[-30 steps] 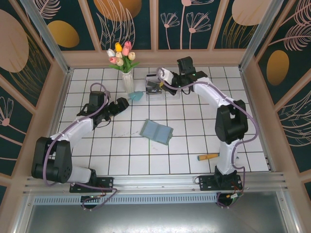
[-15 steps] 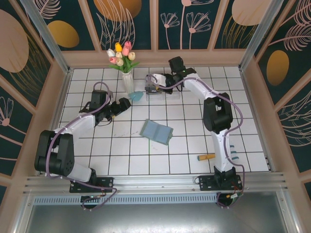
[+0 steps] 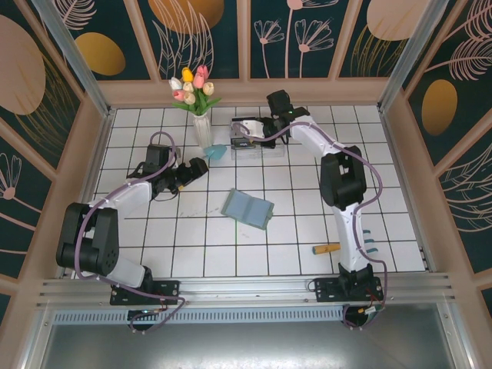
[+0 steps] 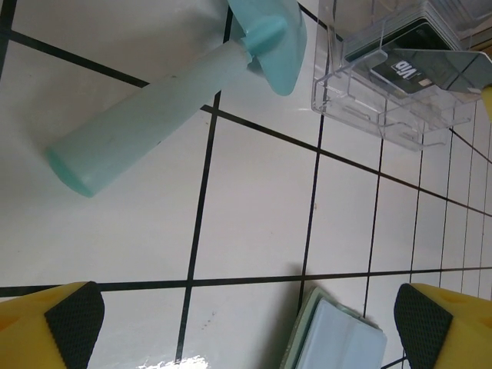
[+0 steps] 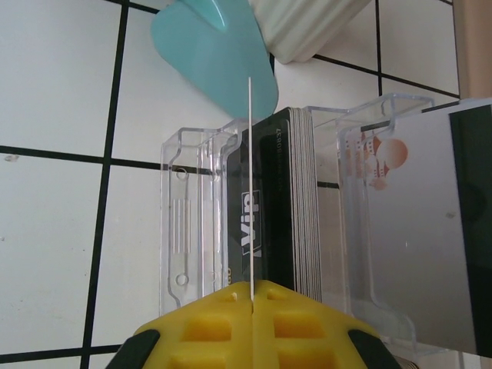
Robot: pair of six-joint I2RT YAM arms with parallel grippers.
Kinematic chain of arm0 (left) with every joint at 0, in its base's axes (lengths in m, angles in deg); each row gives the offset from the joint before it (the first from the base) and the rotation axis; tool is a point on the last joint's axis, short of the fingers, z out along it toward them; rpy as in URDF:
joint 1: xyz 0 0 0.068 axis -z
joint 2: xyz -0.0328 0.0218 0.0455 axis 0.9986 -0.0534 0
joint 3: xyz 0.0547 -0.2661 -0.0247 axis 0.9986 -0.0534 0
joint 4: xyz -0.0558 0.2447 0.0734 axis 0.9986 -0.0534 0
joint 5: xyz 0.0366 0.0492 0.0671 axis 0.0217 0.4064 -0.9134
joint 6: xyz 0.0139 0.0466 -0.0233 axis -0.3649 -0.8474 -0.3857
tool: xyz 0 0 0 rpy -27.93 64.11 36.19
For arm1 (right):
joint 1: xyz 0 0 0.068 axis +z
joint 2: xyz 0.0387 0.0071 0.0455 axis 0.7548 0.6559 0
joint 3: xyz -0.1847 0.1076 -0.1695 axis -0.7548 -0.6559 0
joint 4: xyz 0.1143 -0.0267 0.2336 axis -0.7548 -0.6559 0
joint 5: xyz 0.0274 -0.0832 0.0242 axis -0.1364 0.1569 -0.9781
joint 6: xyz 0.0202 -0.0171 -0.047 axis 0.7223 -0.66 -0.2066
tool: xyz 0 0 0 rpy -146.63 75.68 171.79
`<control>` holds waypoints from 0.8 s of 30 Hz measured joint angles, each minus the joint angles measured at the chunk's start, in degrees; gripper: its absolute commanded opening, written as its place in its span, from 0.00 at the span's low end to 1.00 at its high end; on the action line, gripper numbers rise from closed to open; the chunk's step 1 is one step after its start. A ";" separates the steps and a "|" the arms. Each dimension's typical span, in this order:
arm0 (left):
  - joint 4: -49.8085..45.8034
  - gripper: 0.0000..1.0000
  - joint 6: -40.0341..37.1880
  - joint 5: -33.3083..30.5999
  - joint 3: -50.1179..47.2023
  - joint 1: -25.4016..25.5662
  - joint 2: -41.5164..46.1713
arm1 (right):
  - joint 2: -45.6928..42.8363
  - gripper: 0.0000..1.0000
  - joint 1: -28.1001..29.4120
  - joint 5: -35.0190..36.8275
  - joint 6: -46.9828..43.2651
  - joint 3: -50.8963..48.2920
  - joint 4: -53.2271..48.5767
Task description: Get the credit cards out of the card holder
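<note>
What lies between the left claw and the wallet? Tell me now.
Nothing: in the top view, bare tiles run from the left claw to the wallet.

Seemingly "VIP" on the black card (image 5: 260,231)

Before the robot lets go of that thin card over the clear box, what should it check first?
1. Grip on the credit card: ok. The right gripper is shut on it, and the card shows edge-on.
2. Card lined up with a free slot in the clear box: cannot tell. It hangs in line with the black cards.
3. Left gripper out of the way: ok. It is open and apart from the box.
4. Card holder safe: ok. It lies open on the tiles and neither gripper touches it.
5. More cards left inside it: cannot tell.
</note>
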 measured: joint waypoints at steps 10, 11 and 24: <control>0.09 0.99 0.00 2.45 -0.39 0.00 -0.31 | 2.23 0.03 -0.04 0.39 -0.61 1.92 -0.37; 0.11 0.98 0.00 2.58 -0.55 0.00 -0.31 | 2.23 0.04 -0.04 0.39 -0.61 1.92 -0.37; 0.46 0.98 0.00 4.11 -1.14 0.00 -0.31 | 2.91 0.12 -0.02 -0.20 1.40 3.23 -0.81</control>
